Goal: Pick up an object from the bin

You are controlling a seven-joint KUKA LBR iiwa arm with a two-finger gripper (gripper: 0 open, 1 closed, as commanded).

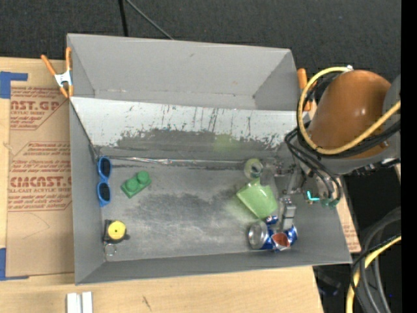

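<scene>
Grey metal bin (189,204), floor mostly bare: gripper (287,217) hangs low at the right end, just above a crushed blue-red-silver can (270,237) beside a pale green plastic cup (256,199), presumably lining up a grasp; its opening cannot be told.

Bin centre (189,214) free; green cup (256,199), crushed can (264,238) crowd right corner.

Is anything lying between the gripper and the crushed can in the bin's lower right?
Nothing visible does. The gripper is right over the blue, red and silver can; the pale green cup lies beside them, not between.
</scene>
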